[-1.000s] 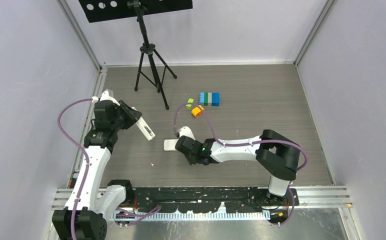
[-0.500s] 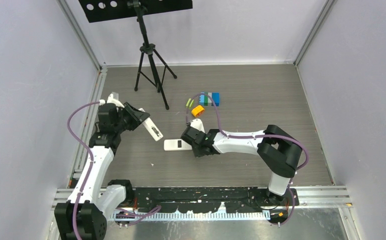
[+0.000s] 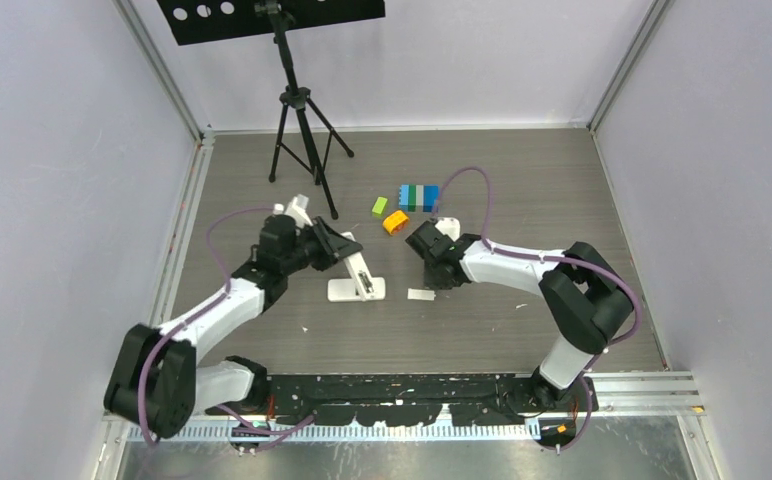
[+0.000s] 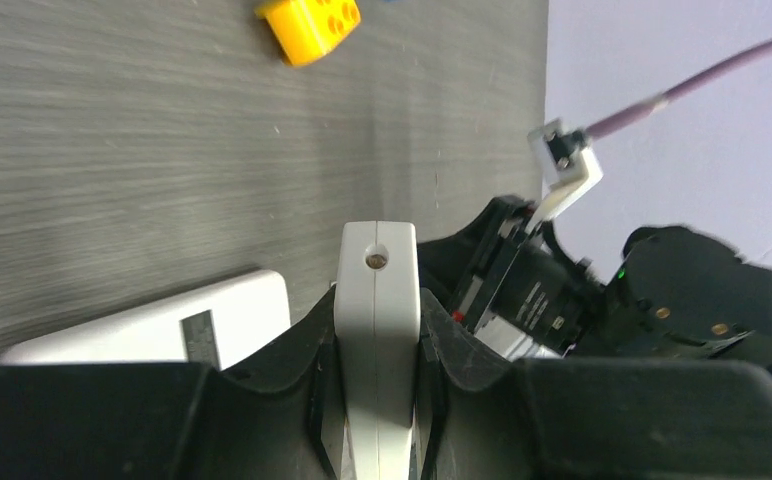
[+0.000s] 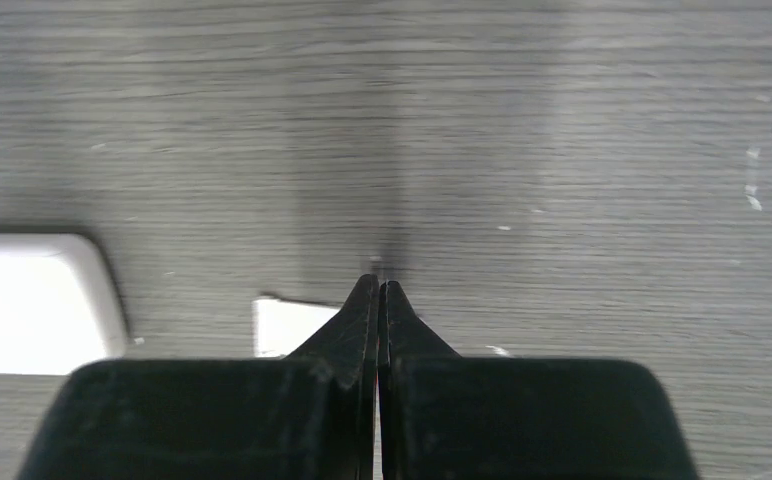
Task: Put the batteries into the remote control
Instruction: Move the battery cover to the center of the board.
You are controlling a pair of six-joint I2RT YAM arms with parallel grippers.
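My left gripper (image 3: 354, 262) is shut on a white remote control (image 3: 361, 276), which stands edge-on between its jaws (image 4: 375, 330). Its lower end is over or on a second white remote (image 3: 347, 291) lying flat on the table, and I cannot tell whether the two touch. That second remote (image 4: 182, 325) also shows in the left wrist view. A small flat white piece (image 3: 421, 295) lies to the right of it. My right gripper (image 3: 434, 278) hangs just above that white piece (image 5: 287, 325), shut and empty, fingertips (image 5: 367, 300) pressed together. No batteries are in view.
A green block (image 3: 379, 206), an orange block (image 3: 394, 221) and a blue-and-green block row (image 3: 419, 197) lie behind the grippers. A black tripod (image 3: 297, 130) stands at the back left. Grey walls enclose the table.
My left arm has swung right, carrying its remote to the flat remote at the centre. My right gripper has drawn back to the right and shut; the small white piece now lies uncovered.
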